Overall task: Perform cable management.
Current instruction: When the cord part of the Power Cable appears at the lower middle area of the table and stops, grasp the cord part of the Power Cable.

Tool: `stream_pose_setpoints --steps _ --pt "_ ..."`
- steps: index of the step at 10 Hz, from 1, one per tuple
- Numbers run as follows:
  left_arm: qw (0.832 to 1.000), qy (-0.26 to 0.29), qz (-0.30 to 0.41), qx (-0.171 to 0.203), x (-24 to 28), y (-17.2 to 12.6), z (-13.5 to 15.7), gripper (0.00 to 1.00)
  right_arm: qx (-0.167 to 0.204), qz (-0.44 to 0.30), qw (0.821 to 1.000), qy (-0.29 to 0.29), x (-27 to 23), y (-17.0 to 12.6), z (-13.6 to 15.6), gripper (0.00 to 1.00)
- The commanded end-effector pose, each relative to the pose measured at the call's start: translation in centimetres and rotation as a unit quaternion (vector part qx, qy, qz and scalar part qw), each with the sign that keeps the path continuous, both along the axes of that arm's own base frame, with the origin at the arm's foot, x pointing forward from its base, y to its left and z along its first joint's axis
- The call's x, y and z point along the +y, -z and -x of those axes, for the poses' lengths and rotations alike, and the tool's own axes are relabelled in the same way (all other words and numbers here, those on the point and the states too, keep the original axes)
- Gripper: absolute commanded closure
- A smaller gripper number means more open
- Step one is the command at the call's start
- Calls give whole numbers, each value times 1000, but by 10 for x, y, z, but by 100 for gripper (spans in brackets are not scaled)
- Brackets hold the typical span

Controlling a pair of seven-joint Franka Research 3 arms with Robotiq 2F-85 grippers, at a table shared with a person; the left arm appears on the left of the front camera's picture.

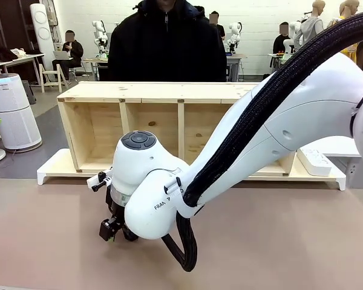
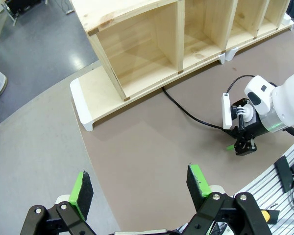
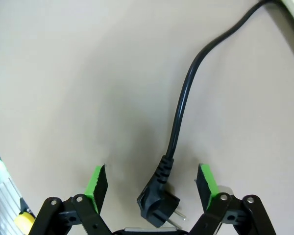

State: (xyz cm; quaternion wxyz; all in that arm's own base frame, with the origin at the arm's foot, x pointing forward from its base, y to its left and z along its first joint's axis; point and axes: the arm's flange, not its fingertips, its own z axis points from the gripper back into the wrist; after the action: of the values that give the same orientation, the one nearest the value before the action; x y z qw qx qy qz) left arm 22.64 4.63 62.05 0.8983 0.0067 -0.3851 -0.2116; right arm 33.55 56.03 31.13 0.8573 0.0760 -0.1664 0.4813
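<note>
Right gripper (image 3: 152, 180) low over the brown surface (image 3: 63, 73), fingers spread wide and holding nothing; the cable (image 3: 182, 103) runs in across the surface from the wooden shelf unit (image 2: 137, 34) and its plug (image 3: 158, 206) lies flat between the 2 fingers, pins showing. Left gripper (image 2: 139, 186) hangs high, fingers likewise released and empty. Step in hand looks like grasping the plug: descend straight, centre on the moulded body rather than pins or cord, close only once both pads flank it, as a skewed pinch could flip it
</note>
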Motion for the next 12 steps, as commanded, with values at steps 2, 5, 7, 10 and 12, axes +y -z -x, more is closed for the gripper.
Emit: stream_pose_setpoints --steps 2,5,7,10,12 --pt "1000 -9 2 -3 1 0 -2 0 -26 -14 1000 4 6 7 -3 39" --pt "1000 -9 2 -3 1 0 -2 0 -9 2 1000 12 4 7 -3 65" --pt "1000 -9 2 -3 1 0 -2 0 -6 10 1000 13 4 7 -3 85" --pt "1000 -9 2 -3 1 0 -2 0 -5 13 1000 14 6 6 -2 100" --pt "1000 -9 2 -3 1 0 -2 0 -7 16 1000 20 7 6 -3 100"
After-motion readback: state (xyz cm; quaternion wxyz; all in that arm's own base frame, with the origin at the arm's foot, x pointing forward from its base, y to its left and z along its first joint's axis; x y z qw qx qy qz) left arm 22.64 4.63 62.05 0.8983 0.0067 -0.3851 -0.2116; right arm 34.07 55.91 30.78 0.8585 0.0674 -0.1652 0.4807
